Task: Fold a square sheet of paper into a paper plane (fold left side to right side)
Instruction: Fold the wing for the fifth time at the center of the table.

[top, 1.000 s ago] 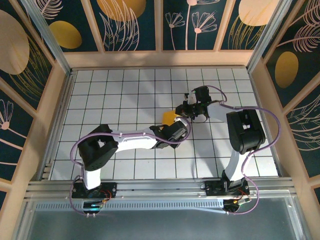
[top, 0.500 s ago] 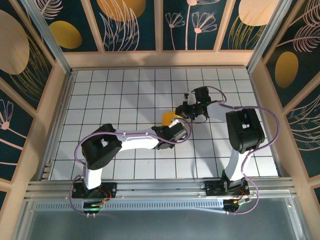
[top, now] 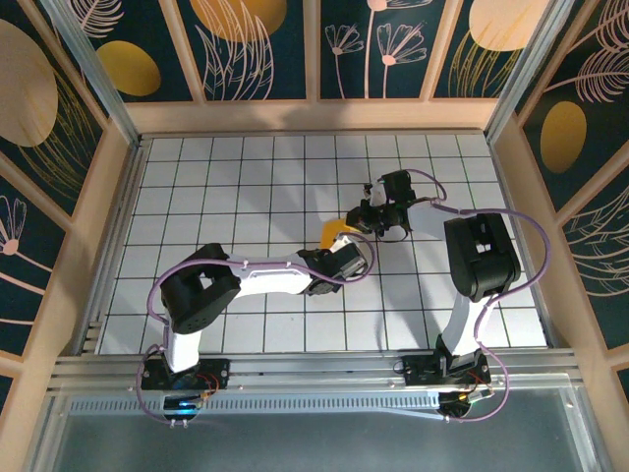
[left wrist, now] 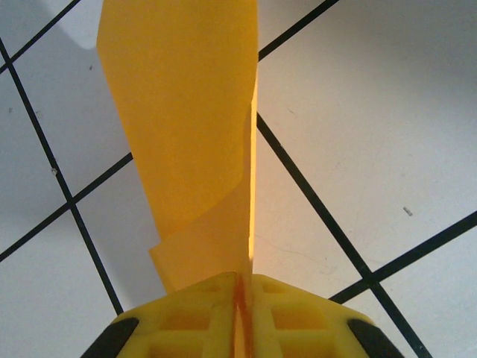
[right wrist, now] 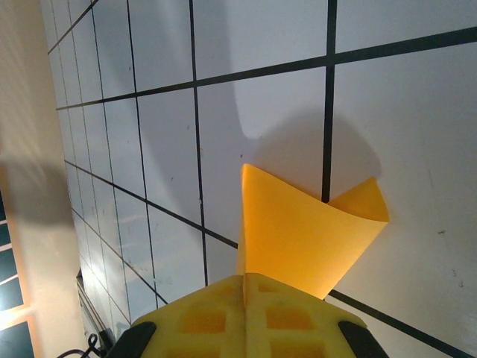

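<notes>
While the paper (top: 334, 232) is kept near the middle of the table (top: 226, 187), it is pinched from two sides. The left gripper (left wrist: 240, 287) is seen clamped on one edge, the sheet curling away from its yellow fingers (left wrist: 186, 321). The right gripper (right wrist: 244, 282) is likewise closed tight on the paper, which is bent into an open curl over the grid.
</notes>
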Motion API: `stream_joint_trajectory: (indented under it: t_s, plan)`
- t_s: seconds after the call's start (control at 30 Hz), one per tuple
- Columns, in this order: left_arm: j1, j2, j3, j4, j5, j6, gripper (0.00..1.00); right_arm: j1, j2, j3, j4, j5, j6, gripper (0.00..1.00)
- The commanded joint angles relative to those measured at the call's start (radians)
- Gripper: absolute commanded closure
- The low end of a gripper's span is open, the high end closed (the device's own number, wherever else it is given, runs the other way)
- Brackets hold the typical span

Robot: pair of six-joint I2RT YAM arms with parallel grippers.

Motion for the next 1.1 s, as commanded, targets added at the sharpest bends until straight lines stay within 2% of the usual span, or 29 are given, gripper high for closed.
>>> stream_joint_trajectory:
  t_s: [0.0, 0.2, 0.43, 0.53, 0.77, 0.93, 1.07]
  plan:
    - [-0.003, 0.013, -0.011, 0.015, 0.006, -0.027, 0.92, -0.011, 0.018, 0.023, -0.022, 0.019, -0.009, 1.0]
    - [0.002, 0.03, -0.007, 0.027, 0.048, -0.034, 0.98, -0.036, -0.015, -0.001, -0.017, 0.038, -0.016, 1.0]
    - [0.023, 0.033, -0.01, 0.047, 0.117, -0.027, 1.0, -0.112, -0.104, -0.038, -0.063, 0.112, -0.059, 0.84]
    - [0.048, 0.012, -0.027, 0.081, 0.18, -0.023, 1.0, -0.158, -0.156, -0.061, -0.078, 0.145, -0.078, 0.76]
    - [0.152, -0.028, -0.046, 0.158, 0.461, -0.029, 1.0, -0.243, -0.27, -0.115, -0.091, 0.211, -0.128, 0.62]
    - [0.211, -0.024, -0.058, 0.22, 0.65, -0.081, 1.0, -0.262, -0.299, -0.151, -0.079, 0.201, -0.151, 0.59]
    - [0.264, -0.007, -0.072, 0.28, 0.791, -0.15, 1.0, -0.262, -0.296, -0.184, -0.043, 0.137, -0.16, 0.58]
